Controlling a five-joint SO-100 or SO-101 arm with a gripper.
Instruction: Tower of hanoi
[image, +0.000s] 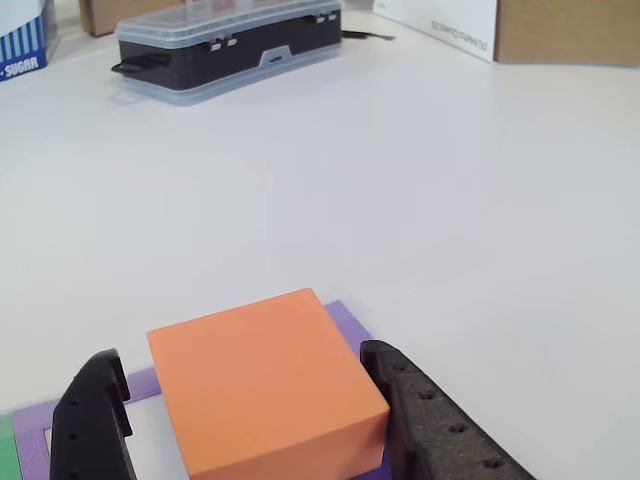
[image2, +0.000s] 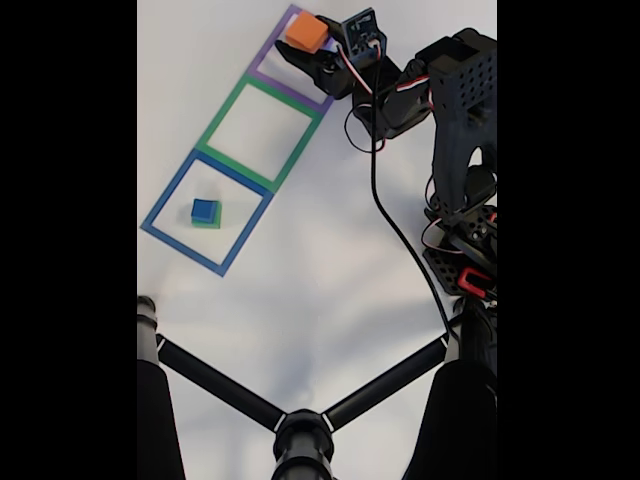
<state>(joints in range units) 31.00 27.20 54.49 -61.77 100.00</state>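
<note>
An orange block (image: 265, 385) stands between my gripper's (image: 240, 365) two black fingers in the other view. The right finger (image: 400, 390) lies against its side, while a strip of white table shows between the block and the left finger (image: 95, 420). The jaws are open around it. Purple (image: 345, 318) shows past the block's far right corner; whether that is the flat purple block or the frame I cannot tell. In the fixed view the orange block (image2: 305, 32) is at the top of the purple frame (image2: 262, 72), my gripper (image2: 312, 44) around it. The blue cube (image2: 205, 209) sits on the green block (image2: 210, 224) inside the blue frame (image2: 165, 210).
A green frame (image2: 235, 100) lies between the purple and blue frames. A black case with a clear lid (image: 225, 45) and boxes (image: 560, 30) stand at the table's far edge. The arm's base and cable (image2: 460, 200) are at the right, and a black stand (image2: 300, 440) is at the bottom.
</note>
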